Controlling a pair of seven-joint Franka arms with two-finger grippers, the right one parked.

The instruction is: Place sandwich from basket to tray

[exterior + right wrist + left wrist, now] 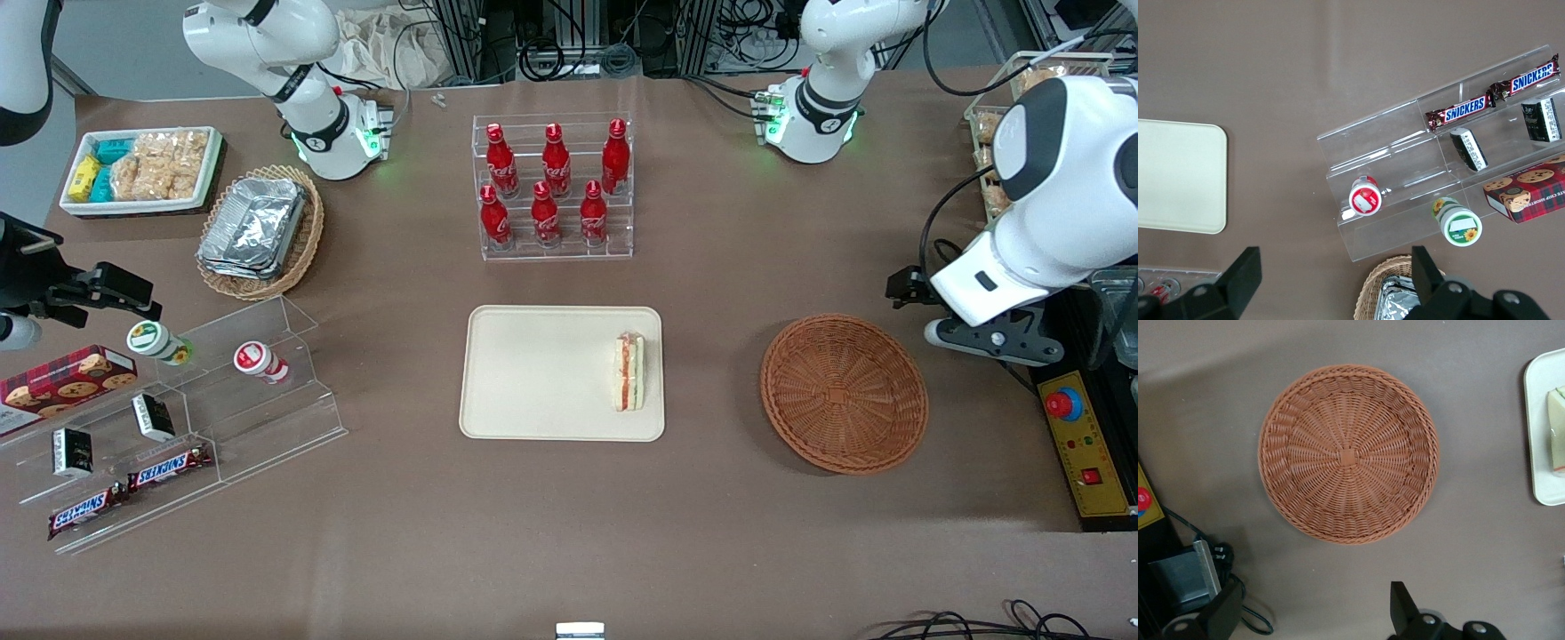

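Gripper: the left arm's black two-finger gripper [1315, 613] hangs above the table, near the round reddish-brown woven wicker basket [844, 392] and toward the working arm's end of the table.
Fingers: spread wide apart, one dark fingertip [1223, 612] at each side of the wrist view, with bare brown table between them.
Contact: nothing is held and nothing is touched; the gripper is clear of the basket's rim, though its height over the table is hard to judge from the front view.
Tray: the large flat cream-beige rectangular tray [533, 373] with rounded corners lies mid-table, nearer to the front camera than the clear rack of red bottles [554, 188].
Sandwich: the small triangular wedge of pale cream bread with red-orange and green filling layers [629, 372] lies on the tray, close to the rim that faces the basket, resting on its side and fully inside the rim.
Basket: empty, its woven floor bare to the centre in the wrist view; well apart from the tray.
Done: the sandwich is out of the basket and on the tray, and the grip is released, so the transfer itself looks complete.
Left: probably nothing beyond parking the arm; the sandwich sits near the tray's edge but seems stable enough.
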